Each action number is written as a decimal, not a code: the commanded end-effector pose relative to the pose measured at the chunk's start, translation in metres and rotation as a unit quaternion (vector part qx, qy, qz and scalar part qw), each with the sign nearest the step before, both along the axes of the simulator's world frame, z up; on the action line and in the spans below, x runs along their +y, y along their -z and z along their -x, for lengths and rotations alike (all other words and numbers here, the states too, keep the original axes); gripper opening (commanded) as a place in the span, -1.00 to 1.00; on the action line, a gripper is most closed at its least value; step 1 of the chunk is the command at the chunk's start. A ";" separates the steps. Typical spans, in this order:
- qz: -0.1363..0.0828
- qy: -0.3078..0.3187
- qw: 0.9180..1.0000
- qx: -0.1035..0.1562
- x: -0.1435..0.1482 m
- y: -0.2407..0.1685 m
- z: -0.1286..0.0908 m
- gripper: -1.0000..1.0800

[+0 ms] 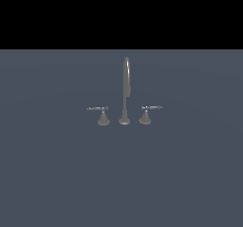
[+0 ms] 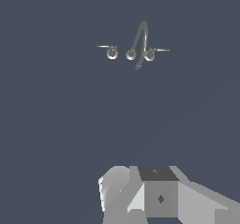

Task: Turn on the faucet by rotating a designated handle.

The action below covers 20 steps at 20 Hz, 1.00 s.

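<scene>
Standing on a flat blue-grey floor (image 1: 57,174), the faucet (image 1: 125,90) is a small dull grey set of three pieces in a row. Taken from the exterior view's left, the handle (image 1: 101,114) comes first: a cone base with a thin lever pointing toward nine o'clock. Next, at its three o'clock and just beside it, rises the gooseneck spout (image 1: 126,79) on a round base, its tall neck running toward twelve o'clock and curling over at the top. At the spout's three o'clock sits the twin handle (image 1: 146,113), its lever pointing toward three o'clock. The three bases stand apart from one another, none touching.

In the wrist view the same set appears from above, far off: the handle (image 2: 111,52), the spout (image 2: 139,42) and the twin handle (image 2: 151,54) in the same order. Part of the gripper (image 2: 159,195) shows as pale grey blocks at that picture's edge, well apart from the faucet. Its fingertips are out of sight, so I cannot tell whether the jaws are apart or together. Nothing is held against the handle.
</scene>
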State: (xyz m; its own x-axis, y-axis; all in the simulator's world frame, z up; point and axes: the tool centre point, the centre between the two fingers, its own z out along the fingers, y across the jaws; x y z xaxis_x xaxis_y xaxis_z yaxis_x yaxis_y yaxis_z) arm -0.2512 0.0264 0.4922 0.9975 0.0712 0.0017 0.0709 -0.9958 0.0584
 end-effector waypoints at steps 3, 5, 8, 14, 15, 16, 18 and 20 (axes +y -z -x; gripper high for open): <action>-0.005 0.006 1.000 0.001 0.001 0.002 -0.005 -1.00; -0.009 0.012 1.000 0.001 0.003 0.003 -0.009 -1.00; -0.017 0.025 1.000 0.002 0.006 0.007 -0.019 -1.00; -0.041 0.066 0.997 0.007 0.015 0.020 -0.049 -1.00; -0.046 0.075 0.996 0.008 0.017 0.023 -0.055 -1.00; -0.051 0.085 0.995 0.009 0.019 0.026 -0.062 -1.00; -0.061 0.107 0.992 0.013 0.024 0.034 -0.076 -1.00; -0.071 0.132 0.989 0.017 0.029 0.044 -0.092 -1.00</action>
State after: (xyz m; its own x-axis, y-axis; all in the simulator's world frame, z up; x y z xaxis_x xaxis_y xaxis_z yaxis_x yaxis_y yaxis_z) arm -0.1711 0.0520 0.4558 0.9875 -0.1544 -0.0315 -0.1562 -0.9855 -0.0665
